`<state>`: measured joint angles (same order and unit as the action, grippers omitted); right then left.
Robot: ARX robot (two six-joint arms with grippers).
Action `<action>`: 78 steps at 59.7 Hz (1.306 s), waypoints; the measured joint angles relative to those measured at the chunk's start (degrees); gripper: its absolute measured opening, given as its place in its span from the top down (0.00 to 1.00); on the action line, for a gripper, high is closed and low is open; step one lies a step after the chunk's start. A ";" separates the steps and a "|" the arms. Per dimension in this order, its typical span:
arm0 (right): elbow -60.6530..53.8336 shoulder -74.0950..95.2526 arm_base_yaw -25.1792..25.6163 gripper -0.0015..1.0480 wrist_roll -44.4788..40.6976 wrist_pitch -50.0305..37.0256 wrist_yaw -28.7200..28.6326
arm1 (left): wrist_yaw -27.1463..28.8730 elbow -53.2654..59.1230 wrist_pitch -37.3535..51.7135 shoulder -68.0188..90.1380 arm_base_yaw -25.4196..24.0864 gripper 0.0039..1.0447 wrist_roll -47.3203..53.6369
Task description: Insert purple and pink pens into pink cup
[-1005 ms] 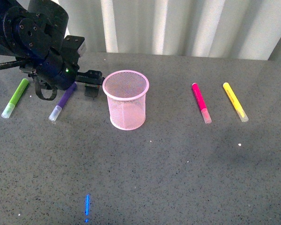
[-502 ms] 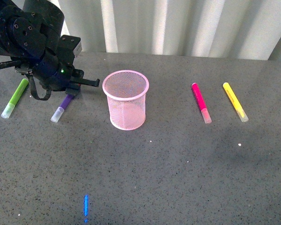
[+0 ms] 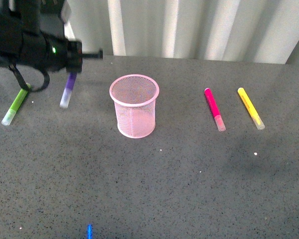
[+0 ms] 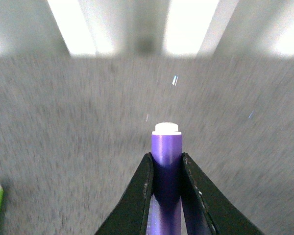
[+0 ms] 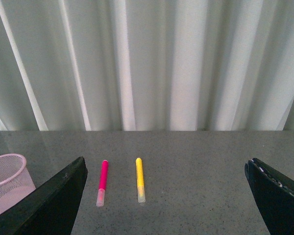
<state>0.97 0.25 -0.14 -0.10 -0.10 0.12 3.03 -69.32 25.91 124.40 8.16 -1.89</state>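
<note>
Left gripper: clamped on the purple pen, a black finger pressed on each side of the barrel.
Purple pen: the flat white end pokes out past the fingertips. In the front view it hangs close to upright, clear cap down, and looks clear of the table. Motion-blurred.
Purple pen vs pink cup: the pen is to the left of the cup, apart from it and not over the rim.
Pink cup: upright, mid-table, with no pen seen through the mesh.
Pink pen: flat on the table right of the cup, well apart from it, clear cap toward the camera.
Yellow marker: lies just right of the pink pen, roughly parallel.
Green marker: flat at far left, below the left arm.
Right gripper: jaws wide apart, nothing between them, up off the table.
Table mark: a small blue light streak near the front edge.
Backdrop: pale pleated curtain.
Print on pens: too small to read.
</note>
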 joint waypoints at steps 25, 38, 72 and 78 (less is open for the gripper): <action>0.00 0.00 0.00 0.07 0.00 0.00 0.00 | 6.19 18.80 27.69 -16.44 13.62 0.88 -10.99; 0.00 0.00 0.00 0.07 0.00 0.00 0.00 | 14.80 18.49 34.82 -12.35 20.87 0.88 -11.37; 0.00 0.00 0.00 0.07 0.00 0.00 0.00 | 17.59 10.25 33.29 -2.12 18.80 0.88 -15.12; 0.00 0.00 0.00 0.07 0.00 0.00 0.00 | 17.59 10.29 33.27 -1.36 18.47 0.88 -16.44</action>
<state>0.97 0.25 -0.14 -0.10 -0.10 0.12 20.62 -59.02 59.18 123.04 26.63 -18.33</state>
